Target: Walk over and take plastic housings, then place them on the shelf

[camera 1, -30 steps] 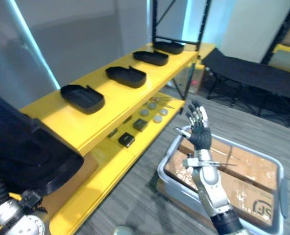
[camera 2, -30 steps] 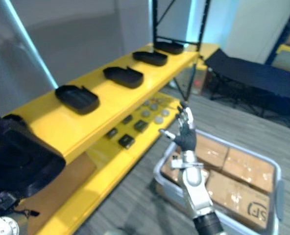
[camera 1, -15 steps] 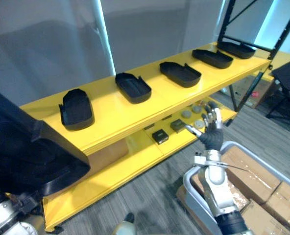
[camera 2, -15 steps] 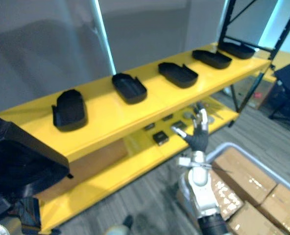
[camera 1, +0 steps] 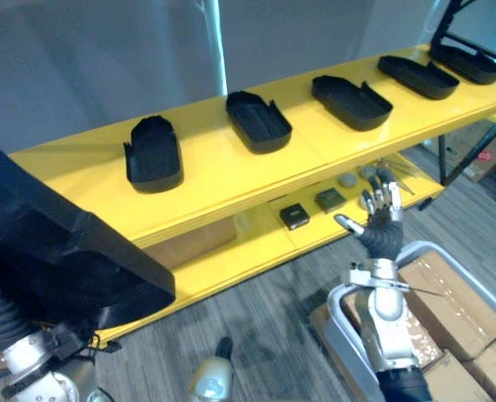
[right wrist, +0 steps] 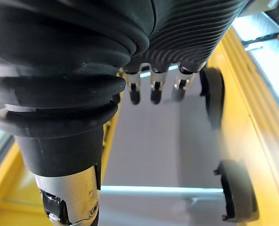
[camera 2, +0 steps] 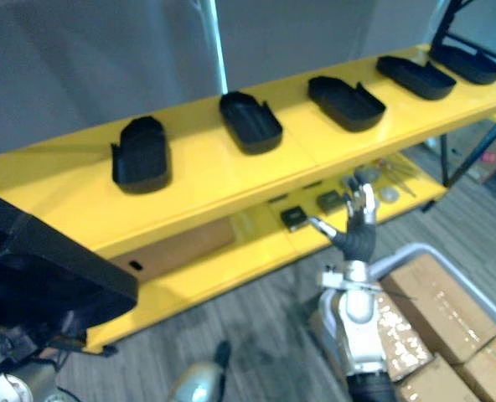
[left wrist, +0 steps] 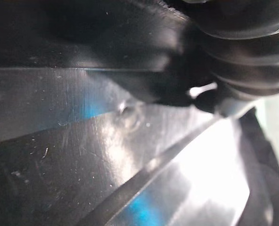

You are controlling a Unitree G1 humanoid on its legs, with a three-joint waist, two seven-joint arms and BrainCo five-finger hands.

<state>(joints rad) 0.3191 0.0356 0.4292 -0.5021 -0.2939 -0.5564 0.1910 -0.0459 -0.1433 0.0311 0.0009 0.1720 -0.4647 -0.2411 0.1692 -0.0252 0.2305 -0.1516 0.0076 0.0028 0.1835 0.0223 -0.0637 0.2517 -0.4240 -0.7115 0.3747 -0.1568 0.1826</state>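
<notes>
My right hand (camera 1: 383,238) is raised upright, its fingers (camera 1: 380,198) straight and spread apart with the thumb out to one side, holding nothing. It stands by the far left rim of a grey plastic bin (camera 1: 335,333) packed with brown cardboard boxes (camera 1: 449,293). A large black plastic housing (camera 1: 55,251) rides at my left side, just beside the yellow shelf (camera 1: 214,177). It covers most of my left hand (left wrist: 243,47), which is closed on it. A row of five black plastic housings (camera 1: 258,122) lies spaced along the top board. On the lower board (camera 1: 231,251) sit two small black boxes (camera 1: 295,216) and some grey discs (camera 1: 347,179)
</notes>
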